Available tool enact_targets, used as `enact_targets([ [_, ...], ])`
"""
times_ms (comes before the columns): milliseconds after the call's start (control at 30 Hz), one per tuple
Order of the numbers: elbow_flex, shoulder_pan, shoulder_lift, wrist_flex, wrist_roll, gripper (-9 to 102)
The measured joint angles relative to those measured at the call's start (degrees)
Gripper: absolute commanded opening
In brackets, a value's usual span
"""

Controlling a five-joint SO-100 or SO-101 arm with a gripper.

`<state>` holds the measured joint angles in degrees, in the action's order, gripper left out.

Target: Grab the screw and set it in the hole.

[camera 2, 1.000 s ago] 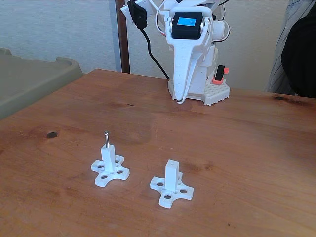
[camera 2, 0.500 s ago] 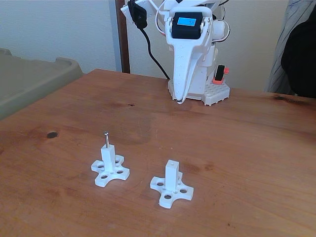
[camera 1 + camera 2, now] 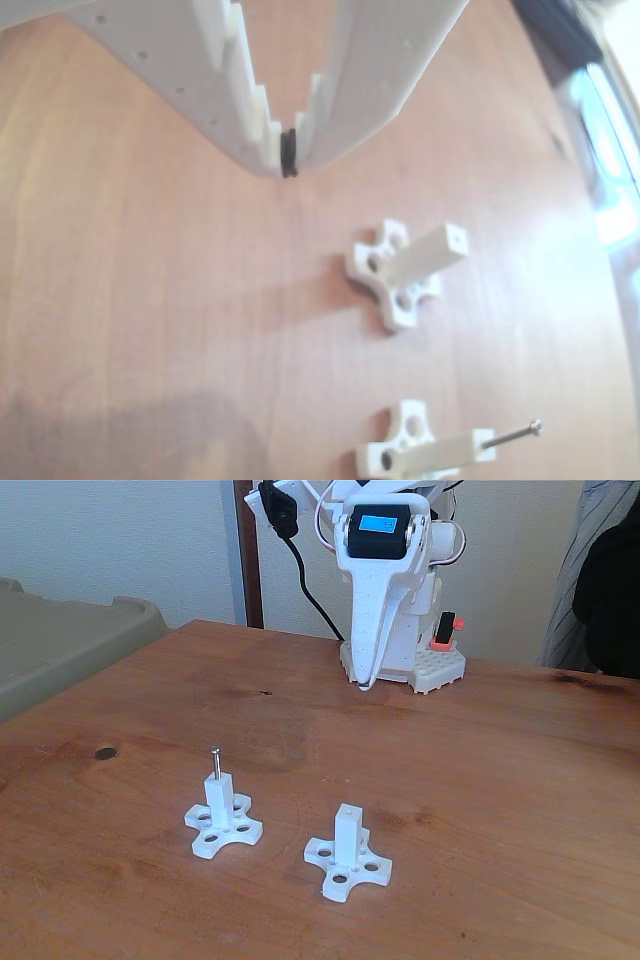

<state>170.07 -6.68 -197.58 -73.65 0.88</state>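
The thin silver screw (image 3: 215, 761) stands upright in the top of the left white post (image 3: 219, 795) in the fixed view; in the other view the screw (image 3: 512, 433) sticks out of the lower post (image 3: 440, 453). The right post (image 3: 347, 835) shows its empty hole (image 3: 347, 807) on top; the other view has this hole (image 3: 458, 238) on the upper post. My white gripper (image 3: 364, 684) hangs shut near the arm's base at the back of the table, far from both posts. The other view shows the gripper (image 3: 288, 158) with fingertips together and nothing held.
The arm's base (image 3: 415, 663) sits at the far table edge. A dark knot (image 3: 104, 752) marks the wood at left. An olive-grey bin (image 3: 60, 645) stands beyond the table's left edge. A person's dark sleeve (image 3: 608, 590) is at the far right.
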Motion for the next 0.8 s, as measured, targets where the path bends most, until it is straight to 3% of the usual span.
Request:
enact_targets([
  [600, 0.0, 0.1, 0.4, 0.2, 0.2, -4],
  [800, 1.5, 2.2, 9.3, 5.6, 1.5, -4],
])
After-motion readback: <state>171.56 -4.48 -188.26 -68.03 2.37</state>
